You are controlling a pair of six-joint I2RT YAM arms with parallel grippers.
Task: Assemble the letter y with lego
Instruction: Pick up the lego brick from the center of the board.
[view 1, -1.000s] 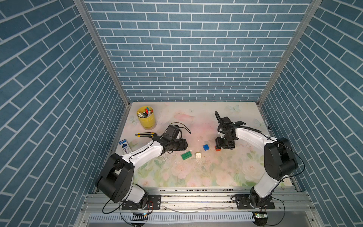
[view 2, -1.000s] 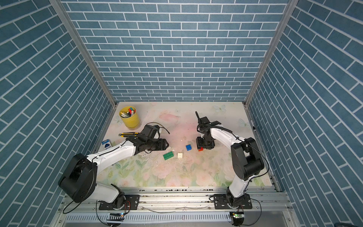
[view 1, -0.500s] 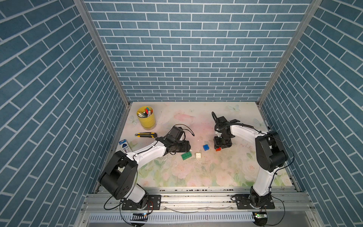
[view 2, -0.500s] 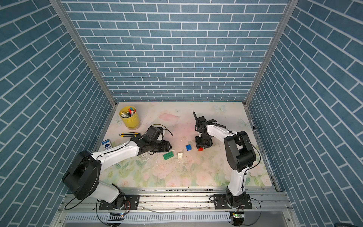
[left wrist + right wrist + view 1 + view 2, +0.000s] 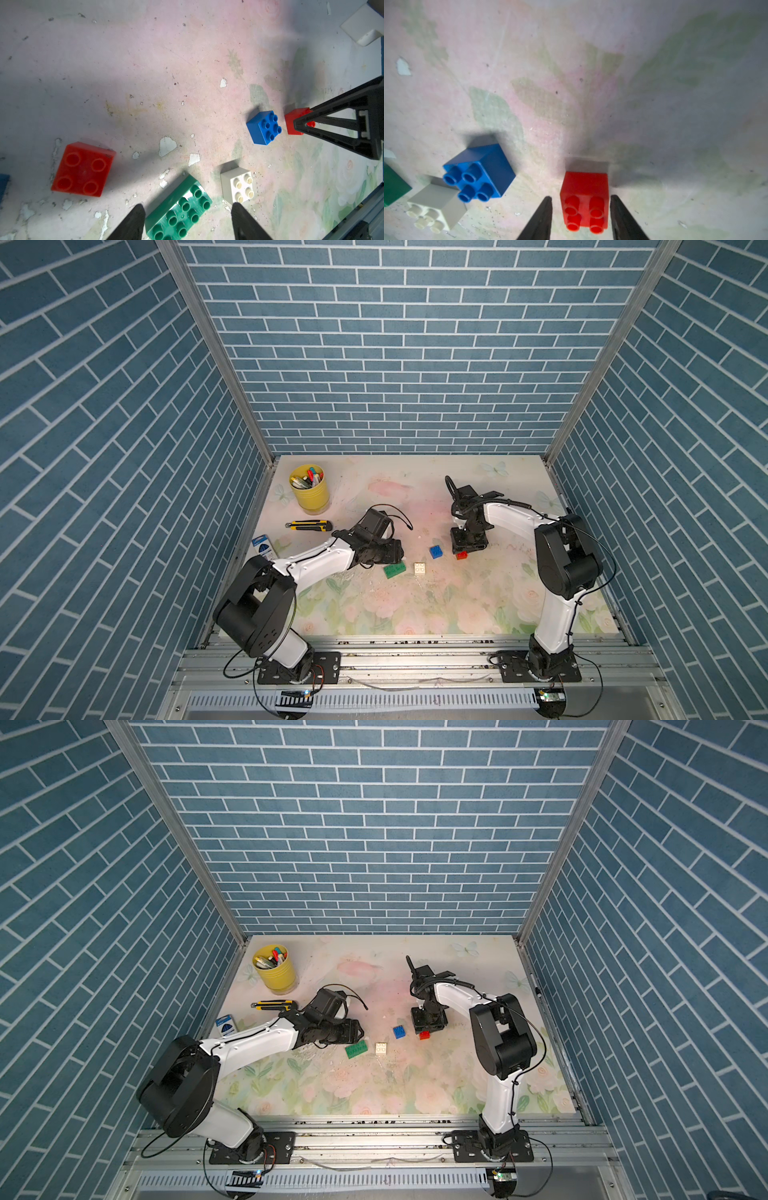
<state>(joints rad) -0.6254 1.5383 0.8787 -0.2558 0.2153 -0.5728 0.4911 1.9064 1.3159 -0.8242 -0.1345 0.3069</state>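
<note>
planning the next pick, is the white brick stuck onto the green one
No, the left wrist view shows the white brick flat on the table beside the green brick, with bare table between them.

Loads of bare mat can be found in front of the white brick. Its green brick side is pinched, with 1 left gripper finger parked there. Behind it, a clear lane is seen before the blue brick. Beyond that, the red brick is flanked by the right gripper.
</note>
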